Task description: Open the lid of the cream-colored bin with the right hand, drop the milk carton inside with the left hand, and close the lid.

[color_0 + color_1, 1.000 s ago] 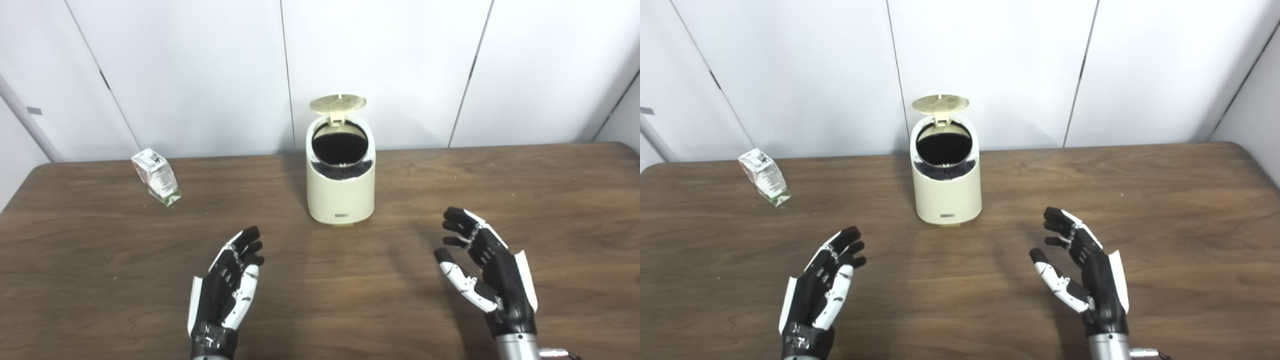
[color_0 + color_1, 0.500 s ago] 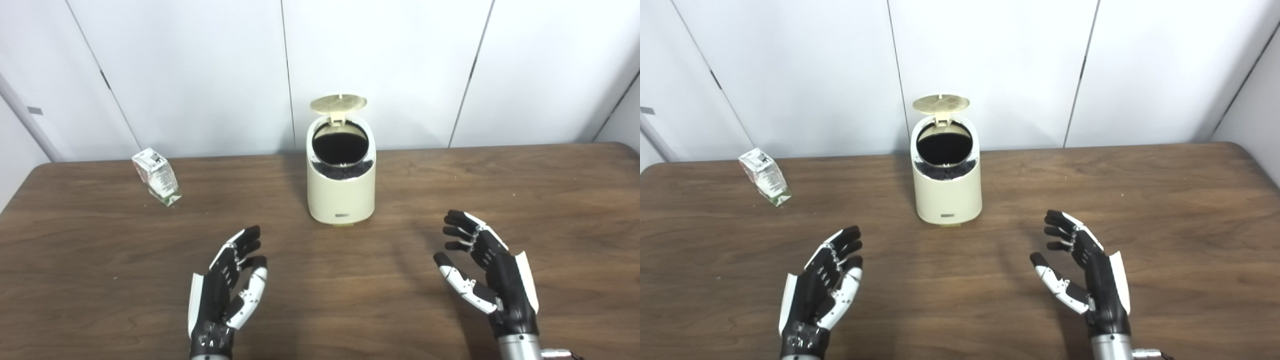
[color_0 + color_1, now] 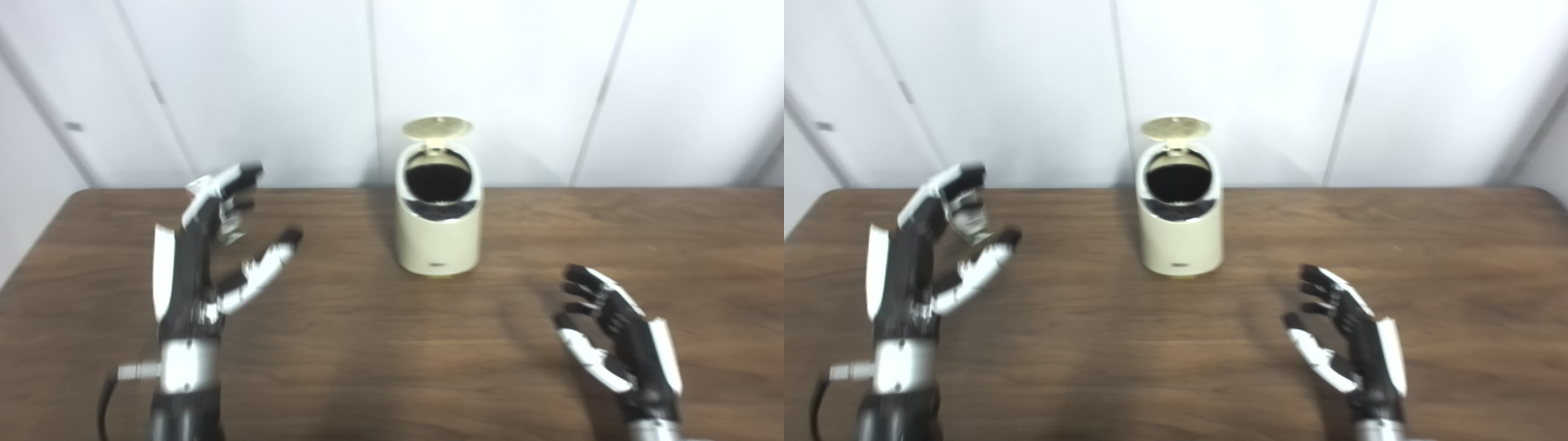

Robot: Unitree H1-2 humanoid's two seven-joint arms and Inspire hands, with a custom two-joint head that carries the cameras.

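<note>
The cream-colored bin (image 3: 438, 239) stands at the back middle of the table. Its round lid (image 3: 437, 127) is tipped up at the rear, so the dark opening shows. My left hand (image 3: 202, 257) is raised at the left, open, with fingers and thumb spread. The milk carton (image 3: 968, 215) is blurred and shows only in part behind those fingers; whether they touch it I cannot tell. At the front right my right hand (image 3: 618, 337) hovers low over the table, open and holding nothing, well apart from the bin.
The brown wooden table (image 3: 367, 367) stretches across the view, its rounded left corner near my left arm. White wall panels (image 3: 502, 73) rise right behind the bin.
The camera has shifted, moving the whole picture a little to the right. My left hand has risen and gone far-left to the carton, fingers spread a little less. The right hand has barely moved.
</note>
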